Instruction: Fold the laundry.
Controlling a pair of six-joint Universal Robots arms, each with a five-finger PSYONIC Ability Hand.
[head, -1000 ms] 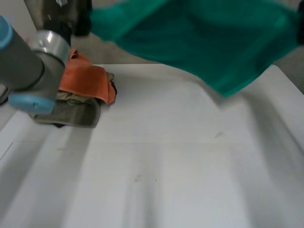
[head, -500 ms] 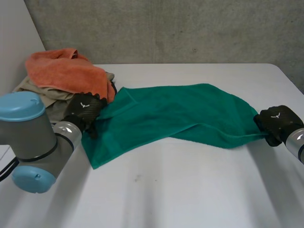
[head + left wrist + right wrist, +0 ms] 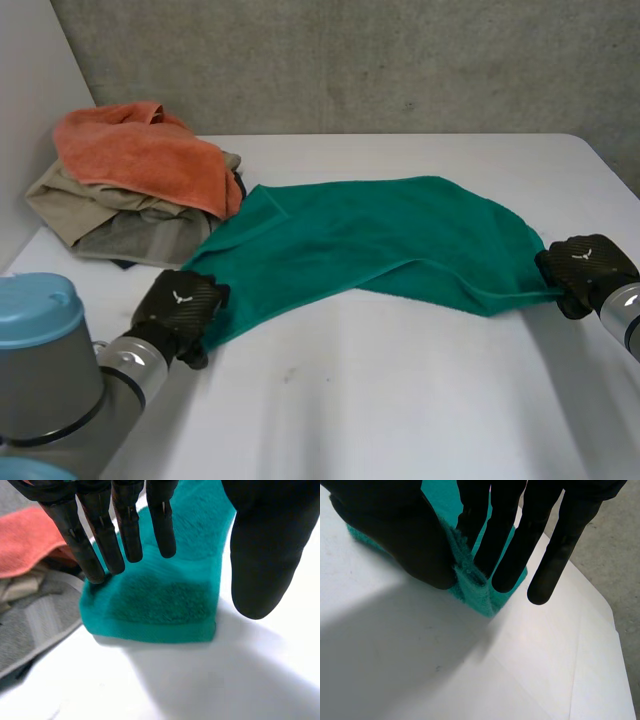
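A green towel (image 3: 380, 235) lies stretched out across the white table (image 3: 400, 400), with a twist along its front edge. My left hand (image 3: 182, 305) rests at the towel's near left corner. In the left wrist view its fingers (image 3: 125, 525) are straight and spread from the thumb, just above that corner (image 3: 160, 605), which lies flat on the table, unheld. My right hand (image 3: 585, 265) is at the towel's right corner. In the right wrist view the thumb (image 3: 420, 545) and fingers pinch that bunched corner (image 3: 475, 587).
A pile of laundry sits at the back left: an orange towel (image 3: 130, 150) on top of beige and grey clothes (image 3: 120, 225), touching the green towel's far left side. The pile (image 3: 35, 630) lies beside my left fingers. The table's right edge (image 3: 615, 630) runs close to my right hand.
The green towel came down from the air onto the table. My left hand let go of its corner and drew back toward the table's front. The right hand kept its pinch.
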